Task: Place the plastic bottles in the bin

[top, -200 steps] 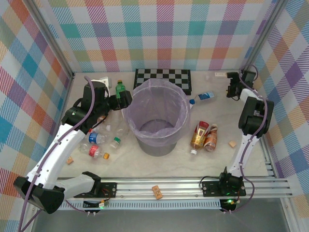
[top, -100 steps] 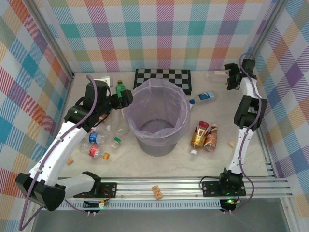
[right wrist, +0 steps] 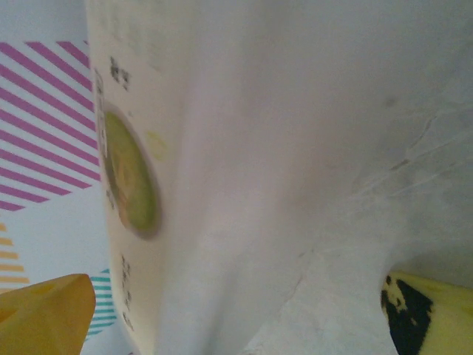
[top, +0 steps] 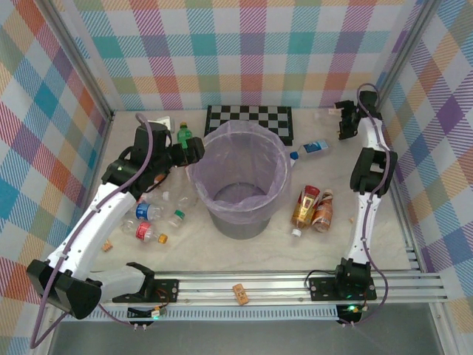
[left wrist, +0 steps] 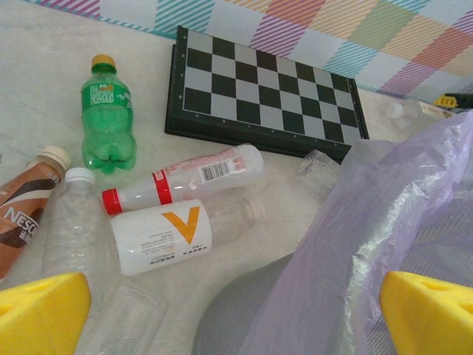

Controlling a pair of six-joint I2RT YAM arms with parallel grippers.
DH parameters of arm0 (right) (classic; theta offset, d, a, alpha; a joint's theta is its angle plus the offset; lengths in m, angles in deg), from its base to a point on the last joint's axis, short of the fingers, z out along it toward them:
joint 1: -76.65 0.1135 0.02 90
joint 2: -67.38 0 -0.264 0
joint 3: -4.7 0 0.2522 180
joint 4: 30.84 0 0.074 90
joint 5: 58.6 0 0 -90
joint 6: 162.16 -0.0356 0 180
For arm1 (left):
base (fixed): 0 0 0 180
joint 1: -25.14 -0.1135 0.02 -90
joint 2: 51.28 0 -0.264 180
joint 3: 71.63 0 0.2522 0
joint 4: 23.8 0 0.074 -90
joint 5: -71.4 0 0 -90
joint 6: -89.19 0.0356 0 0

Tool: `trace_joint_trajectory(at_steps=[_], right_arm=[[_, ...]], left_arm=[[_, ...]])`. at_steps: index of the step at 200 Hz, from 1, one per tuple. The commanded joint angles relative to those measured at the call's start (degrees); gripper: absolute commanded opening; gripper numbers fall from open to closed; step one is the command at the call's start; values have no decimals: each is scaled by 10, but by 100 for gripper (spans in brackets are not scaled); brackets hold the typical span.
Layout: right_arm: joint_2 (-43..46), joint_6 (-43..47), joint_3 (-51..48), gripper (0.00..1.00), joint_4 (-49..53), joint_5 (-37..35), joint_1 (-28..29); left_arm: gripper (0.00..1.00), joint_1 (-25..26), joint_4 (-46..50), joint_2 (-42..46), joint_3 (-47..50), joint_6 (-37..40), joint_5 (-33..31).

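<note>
1. Lavender bag (left wrist: 384,200) and the grey wall of the bin (left wrist: 244,303) sit between the left gripper's (left wrist: 233,314) wide-parted, empty jaws, which looks like a drop position.
2. Beyond those jaws, toward the checkerboard (left wrist: 266,96), the plastic bottles (left wrist: 185,177) lie clustered, seemingly within that arm's reach. The brown bottle (left wrist: 22,211) reads "NESC", a white label (left wrist: 159,238) bears an orange V, and the green bottle's (left wrist: 107,118) print is too small.
3. Spread too are the right gripper's (right wrist: 240,310) jaws, with a pale blurred thing (right wrist: 244,148) bearing a green round mark between them; its dark print is unreadable.

Bright, even overhead light, soft faint shadows, top and left views sharp, right-wrist close-up blurred
</note>
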State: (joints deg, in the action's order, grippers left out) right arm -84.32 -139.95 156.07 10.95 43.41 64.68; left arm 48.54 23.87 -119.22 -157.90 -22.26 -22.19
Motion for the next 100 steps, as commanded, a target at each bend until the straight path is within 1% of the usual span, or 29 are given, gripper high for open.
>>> trace_joint_trajectory(at_steps=[1,25,50,82,93,100], right_arm=[[-34,-28,44,99,34,-35,3],[-60,-38,74,99,49,-35,1],[-66,-45,67,99,46,-36,2],[-74,-44,64,89,39,-32,0],[-75,-44,60,83,33,-30,0],[-75,-45,57,77,29,-28,-1]], left_arm=[[100,2,-15,0,3,7,-7],[100,2,-14,3,6,7,-10],[100,2,-12,7,7,6,-12],[100,2,-8,10,6,7,-15],[100,2,-8,10,6,6,-14],[100,2,-9,10,5,7,-14]])
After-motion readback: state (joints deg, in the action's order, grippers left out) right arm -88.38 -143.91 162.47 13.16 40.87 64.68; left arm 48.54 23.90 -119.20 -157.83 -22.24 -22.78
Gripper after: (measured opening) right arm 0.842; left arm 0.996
